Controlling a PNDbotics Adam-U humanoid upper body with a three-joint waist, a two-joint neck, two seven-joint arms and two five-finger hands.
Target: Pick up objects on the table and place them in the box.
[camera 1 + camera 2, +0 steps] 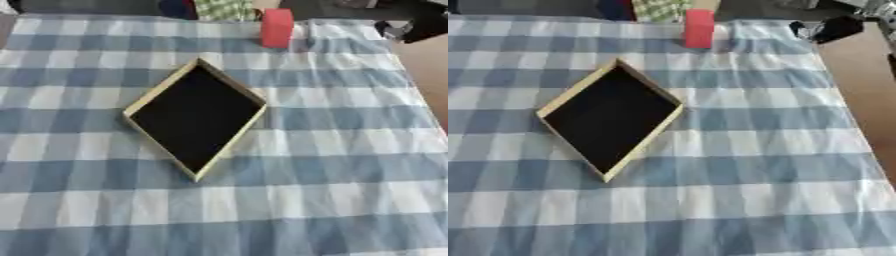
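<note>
Nothing placed yet: the box [194, 118], a shallow tray with a pale wooden rim and black lining, sits turned corner-on near the middle of the blue-and-white checked tablecloth [332, 165] and looks empty.

The only object I can make out on the table is a red upright block [276, 27], far side, well apart from the box and just inside the cloth's far edge. It could be a small carton or a foam block; the view is too soft to say.

One robot hand shows in both eye views, but I can't tell how open it is or whether it holds anything.

Room: wide open cloth on all sides of the box, especially the near half. The cloth ends on the right, where bare brown tabletop [859, 85] shows. The dark robot hand sits at the far right corner, near the block's side.

The whole job is left, as far as I can see: grasp the block, carry it to the box, release.
</note>
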